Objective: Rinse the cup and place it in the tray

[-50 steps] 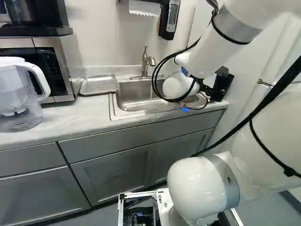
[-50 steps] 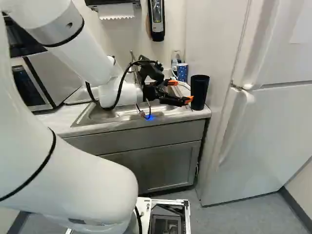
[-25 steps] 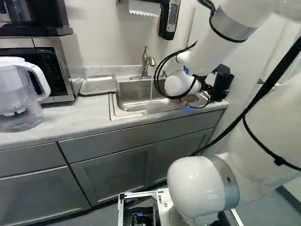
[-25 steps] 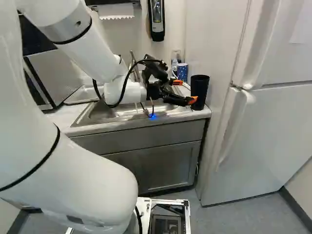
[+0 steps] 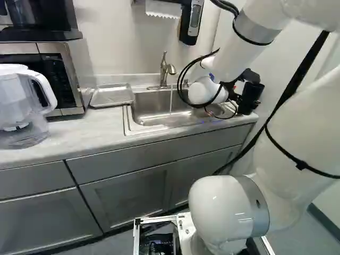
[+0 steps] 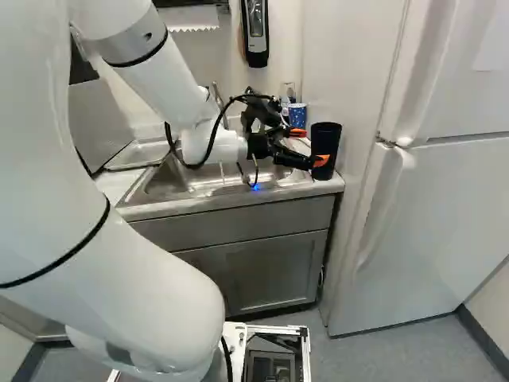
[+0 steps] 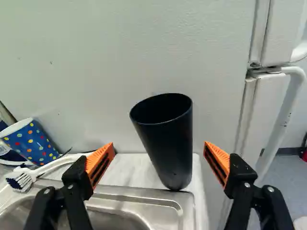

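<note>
The gripper (image 6: 309, 147) holds its fingers spread, with the black cup (image 7: 170, 148) ahead between them, near the counter's (image 5: 79, 133) front right corner. Whether either finger touches it is hard to tell. The metal tray (image 5: 111, 95) lies toward the back edge, left of the sink (image 6: 127, 200), where water runs from the faucet (image 5: 163, 69).

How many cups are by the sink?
2. The black cup stands at the sink's corner, ahead of the open hand; the dotted cup is beyond the brush. I can't tell whether the blue-and-white thing partly hidden by the dotted cup is another.
</note>
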`<state>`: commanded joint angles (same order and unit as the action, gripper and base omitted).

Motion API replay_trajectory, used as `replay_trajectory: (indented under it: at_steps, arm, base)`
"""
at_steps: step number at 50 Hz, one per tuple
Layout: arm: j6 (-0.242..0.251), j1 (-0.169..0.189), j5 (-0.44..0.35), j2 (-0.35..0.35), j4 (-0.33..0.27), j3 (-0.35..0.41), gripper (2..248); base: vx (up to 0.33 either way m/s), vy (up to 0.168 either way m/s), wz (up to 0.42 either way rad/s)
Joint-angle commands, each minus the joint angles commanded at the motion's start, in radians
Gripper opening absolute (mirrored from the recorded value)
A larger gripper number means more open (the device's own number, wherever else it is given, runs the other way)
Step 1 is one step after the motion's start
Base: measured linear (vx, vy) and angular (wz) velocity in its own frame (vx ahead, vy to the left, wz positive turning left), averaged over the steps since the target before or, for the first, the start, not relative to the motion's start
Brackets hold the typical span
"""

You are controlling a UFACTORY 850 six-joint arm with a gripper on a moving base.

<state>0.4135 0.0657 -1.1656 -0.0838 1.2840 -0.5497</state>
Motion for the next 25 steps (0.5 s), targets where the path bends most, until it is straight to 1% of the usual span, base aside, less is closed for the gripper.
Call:
replay_trajectory:
  at_steps: [10,25]
  arm:
    - [0.086,0.025,0.0,0.038,0.0,-0.037,247]
    - [0.086,0.065,0.0,0.08,0.0,-0.078,247]
  base:
    - [0.0,0.0,0.0]
    - [0.0,0.0,0.0]
